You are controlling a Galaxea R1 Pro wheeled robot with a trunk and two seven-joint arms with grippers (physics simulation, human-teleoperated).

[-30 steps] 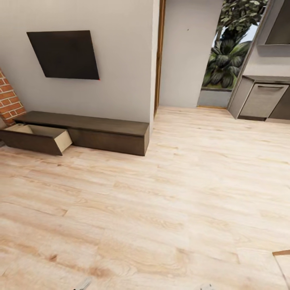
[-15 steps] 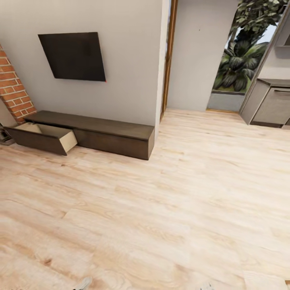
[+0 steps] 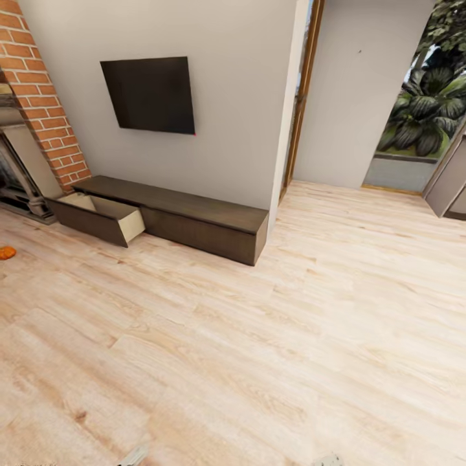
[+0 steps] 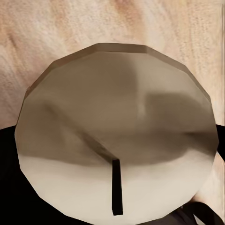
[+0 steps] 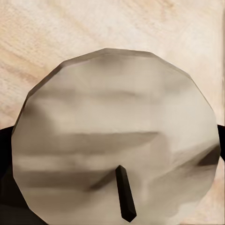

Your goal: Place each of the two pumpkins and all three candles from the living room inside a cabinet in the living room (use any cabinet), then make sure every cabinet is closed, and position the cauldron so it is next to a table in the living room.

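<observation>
The long dark brown cabinet (image 3: 194, 223) stands against the wall under a black screen, its left drawer (image 3: 100, 217) pulled open with the pale inside showing. An orange pumpkin (image 3: 6, 252) lies on the floor at the head view's left edge. In the left wrist view a pale grey-beige candle (image 4: 117, 122) with a dark wick sits close to the camera above the wood floor, dark fingers (image 4: 6, 187) on either side of it. The right wrist view has another candle (image 5: 117, 136) held the same way between dark fingers (image 5: 4, 159). The cauldron and the table are out of view.
A brick fireplace (image 3: 29, 149) stands left of the cabinet. A doorway (image 3: 362, 129) opens right of the wall's end, with plants behind glass (image 3: 427, 110) and a grey kitchen unit (image 3: 453, 181) at the far right. Pale wood floor (image 3: 259, 336) stretches between me and the cabinet.
The head camera has turned left, so the whole picture has slid right. The fireplace and the pumpkin have come into view and the kitchen units have almost left it.
</observation>
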